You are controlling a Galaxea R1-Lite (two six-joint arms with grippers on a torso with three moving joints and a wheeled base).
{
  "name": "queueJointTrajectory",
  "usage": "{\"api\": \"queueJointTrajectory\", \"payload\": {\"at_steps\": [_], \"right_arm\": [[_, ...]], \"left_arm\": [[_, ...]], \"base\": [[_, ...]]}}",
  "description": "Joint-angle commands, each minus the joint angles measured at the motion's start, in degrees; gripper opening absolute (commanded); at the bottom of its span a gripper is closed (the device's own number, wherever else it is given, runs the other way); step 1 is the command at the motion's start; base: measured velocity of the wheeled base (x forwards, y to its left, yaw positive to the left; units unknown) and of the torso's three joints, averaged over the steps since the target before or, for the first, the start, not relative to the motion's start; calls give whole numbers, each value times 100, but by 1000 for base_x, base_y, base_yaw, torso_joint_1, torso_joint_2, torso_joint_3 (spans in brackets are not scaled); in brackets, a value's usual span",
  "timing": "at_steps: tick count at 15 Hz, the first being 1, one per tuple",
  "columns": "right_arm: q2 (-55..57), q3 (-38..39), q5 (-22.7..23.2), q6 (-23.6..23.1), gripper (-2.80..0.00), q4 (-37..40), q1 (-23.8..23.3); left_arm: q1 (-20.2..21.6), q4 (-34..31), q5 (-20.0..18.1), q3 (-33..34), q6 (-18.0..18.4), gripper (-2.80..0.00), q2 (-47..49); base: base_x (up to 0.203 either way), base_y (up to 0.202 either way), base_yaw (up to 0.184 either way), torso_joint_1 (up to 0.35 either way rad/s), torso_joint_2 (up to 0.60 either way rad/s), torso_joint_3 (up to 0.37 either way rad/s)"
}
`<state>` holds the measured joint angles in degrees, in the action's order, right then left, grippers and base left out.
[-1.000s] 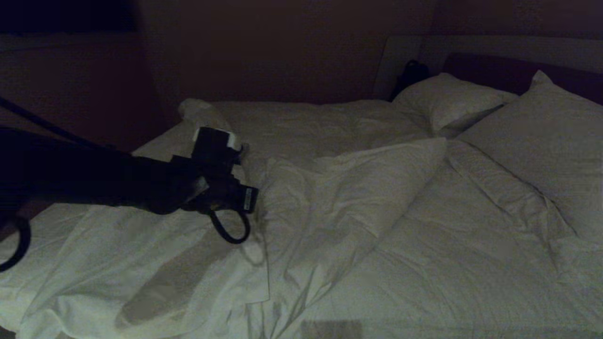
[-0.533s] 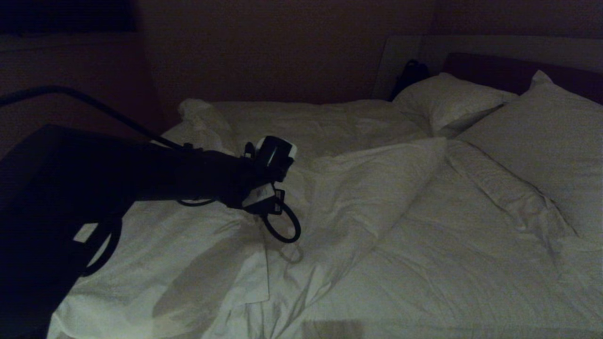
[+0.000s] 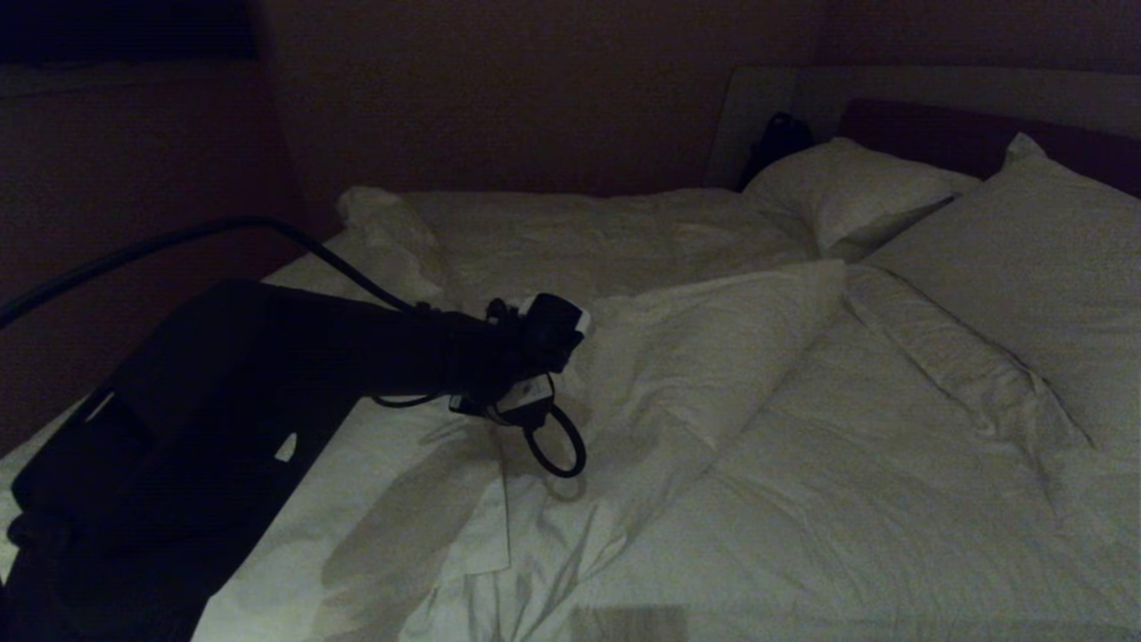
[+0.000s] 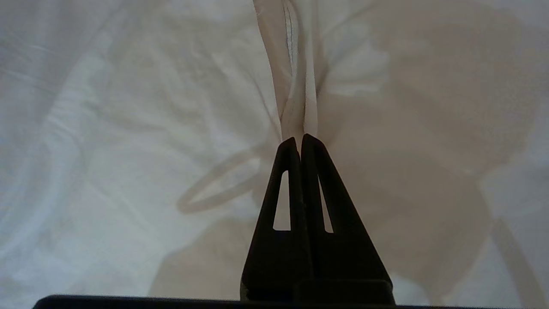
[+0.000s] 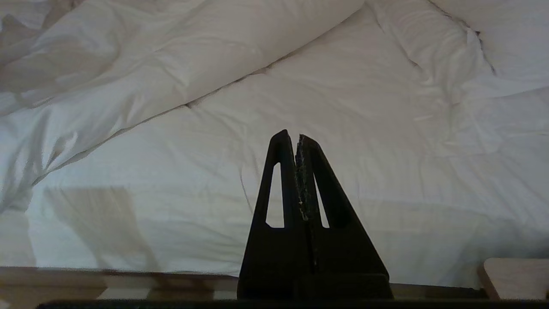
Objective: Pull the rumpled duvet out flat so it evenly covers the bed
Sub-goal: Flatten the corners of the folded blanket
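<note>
duvet [image 3: 713, 374]: matt white woven cloth, soft, heavily creased. left hand [image 4: 299, 139] and right hand [image 5: 291, 136]: matt black plastic (right pad faces look gritty). bed frame [image 5: 128, 283]: pale smooth wood.

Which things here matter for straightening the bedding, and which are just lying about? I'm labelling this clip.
In the job:
- large white creased cloth duvet, a fold pinched in the left pincer
- wide white-made bed

Just there:
- two plump white rectangular pillows
- dark object by the headboard
- right pincer, shut, idle
</note>
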<state>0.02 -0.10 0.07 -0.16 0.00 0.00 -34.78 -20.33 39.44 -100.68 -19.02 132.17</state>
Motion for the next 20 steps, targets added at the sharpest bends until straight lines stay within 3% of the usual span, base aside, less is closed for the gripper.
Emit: {"api": "queueJointTrajectory", "payload": {"at_steps": [1, 4, 5, 10, 20], "right_arm": [[6, 1, 2, -2, -280, 0, 0], [6, 1, 2, -2, -280, 0, 0], [6, 1, 2, -2, -280, 0, 9], [6, 1, 2, -2, -280, 0, 8], [6, 1, 2, -2, -280, 0, 0]], "left_arm": [[-34, -6, 20, -112, -29, -280, 182], [-64, -6, 29, -136, -137, -280, 230], [-75, -35, 29, -151, -167, 0, 235], [-90, -181, 390, -259, -340, 0, 380], [-55, -392, 679, -197, -436, 0, 617]], "base": [[0, 0, 0, 0, 0, 0], [0, 0, 0, 0, 0, 0], [0, 0, 0, 0, 0, 0], [0, 0, 0, 0, 0, 0], [0, 0, 0, 0, 0, 0]]}}
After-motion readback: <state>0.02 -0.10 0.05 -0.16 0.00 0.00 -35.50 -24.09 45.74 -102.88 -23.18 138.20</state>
